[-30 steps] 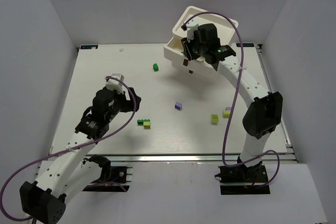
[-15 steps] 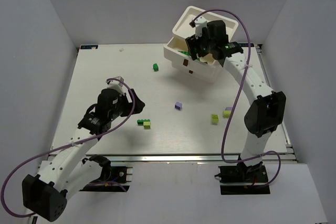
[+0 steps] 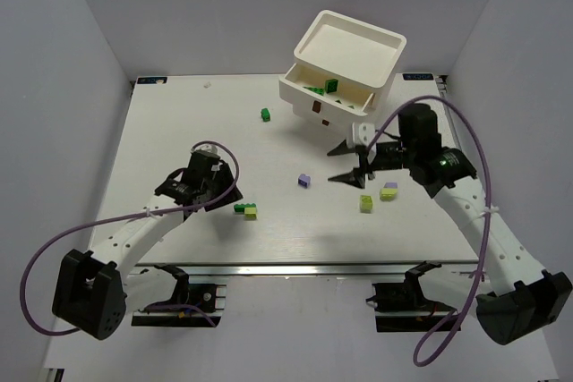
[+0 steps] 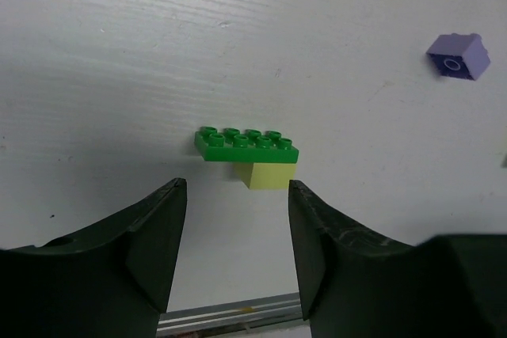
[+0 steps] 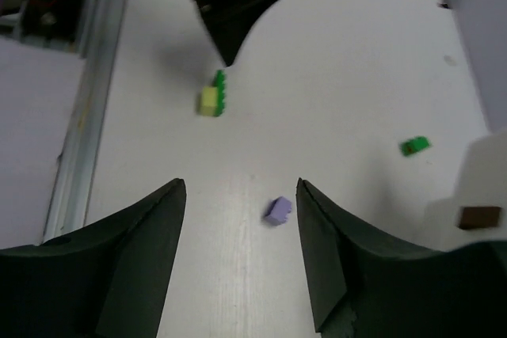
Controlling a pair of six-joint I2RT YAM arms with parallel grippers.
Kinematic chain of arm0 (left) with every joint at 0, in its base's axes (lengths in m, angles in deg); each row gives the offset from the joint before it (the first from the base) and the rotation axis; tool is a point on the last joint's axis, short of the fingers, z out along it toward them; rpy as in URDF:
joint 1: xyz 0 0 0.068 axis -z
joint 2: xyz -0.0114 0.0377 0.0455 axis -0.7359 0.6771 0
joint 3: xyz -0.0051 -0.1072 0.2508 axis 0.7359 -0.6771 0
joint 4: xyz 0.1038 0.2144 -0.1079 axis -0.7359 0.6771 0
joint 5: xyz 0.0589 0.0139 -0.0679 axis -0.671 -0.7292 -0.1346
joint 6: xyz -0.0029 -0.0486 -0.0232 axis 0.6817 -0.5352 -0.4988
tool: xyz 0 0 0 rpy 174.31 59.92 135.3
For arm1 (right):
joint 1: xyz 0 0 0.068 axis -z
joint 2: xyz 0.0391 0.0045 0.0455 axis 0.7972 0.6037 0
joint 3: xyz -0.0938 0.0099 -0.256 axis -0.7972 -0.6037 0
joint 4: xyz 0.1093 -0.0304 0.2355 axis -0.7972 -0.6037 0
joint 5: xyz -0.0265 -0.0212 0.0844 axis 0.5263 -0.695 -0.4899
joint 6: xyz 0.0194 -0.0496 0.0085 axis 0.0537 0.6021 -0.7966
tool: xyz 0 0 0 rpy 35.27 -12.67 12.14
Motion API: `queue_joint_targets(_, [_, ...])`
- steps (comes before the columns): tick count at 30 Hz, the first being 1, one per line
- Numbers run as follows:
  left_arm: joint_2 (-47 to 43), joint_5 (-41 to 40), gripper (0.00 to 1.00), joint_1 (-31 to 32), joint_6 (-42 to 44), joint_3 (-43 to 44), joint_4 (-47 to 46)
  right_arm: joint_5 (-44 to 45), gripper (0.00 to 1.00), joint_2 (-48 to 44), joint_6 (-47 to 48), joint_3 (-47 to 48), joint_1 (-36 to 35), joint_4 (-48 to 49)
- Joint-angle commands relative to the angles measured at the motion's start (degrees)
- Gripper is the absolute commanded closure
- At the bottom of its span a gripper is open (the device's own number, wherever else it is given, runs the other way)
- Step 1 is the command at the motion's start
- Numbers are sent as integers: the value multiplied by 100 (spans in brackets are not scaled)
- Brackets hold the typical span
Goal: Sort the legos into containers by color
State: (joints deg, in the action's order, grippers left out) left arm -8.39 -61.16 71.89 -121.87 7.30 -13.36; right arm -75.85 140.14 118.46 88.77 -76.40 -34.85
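The white drawer unit (image 3: 349, 42) stands at the back, and its open drawer (image 3: 300, 75) holds dark green legos (image 3: 324, 87). A dark green brick joined to a lime one (image 3: 244, 210) lies just ahead of my open left gripper (image 3: 222, 192). In the left wrist view the green brick (image 4: 246, 145) and lime brick (image 4: 265, 174) sit beyond the empty gripper (image 4: 236, 187). My right gripper (image 3: 344, 163) is open and empty, and points at a pale purple brick (image 3: 304, 181). In the right wrist view that brick (image 5: 278, 210) shows between the gripper's (image 5: 242, 184) fingertips, farther off.
A lone dark green brick (image 3: 266, 114) lies left of the drawers. A lime brick (image 3: 366, 203) and a lime and purple pair (image 3: 389, 191) lie under the right arm. Closed drawers have brown handles (image 3: 316, 106). The table's metal front rail (image 3: 295, 267) runs near the arm bases.
The right arm left the open drawer and moved across above the table, facing the purple brick. The left gripper dropped toward the green and lime pair and narrowed somewhat.
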Motion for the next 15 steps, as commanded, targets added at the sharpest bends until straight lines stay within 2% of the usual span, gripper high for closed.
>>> queue_joint_targets(1, [221,-195,36,18,-824,231,304,-1359,36,-56,1074,-770,-3,-615])
queue_joint_targets(8, [783,-20,26,18,-2056,371,463,-1395,33,-452,731,-1596,-29,-228])
queue_joint_targets(15, [1328,120,21,18,-2813,793,648,-1325,32,-637,811,-1800,-11,-201])
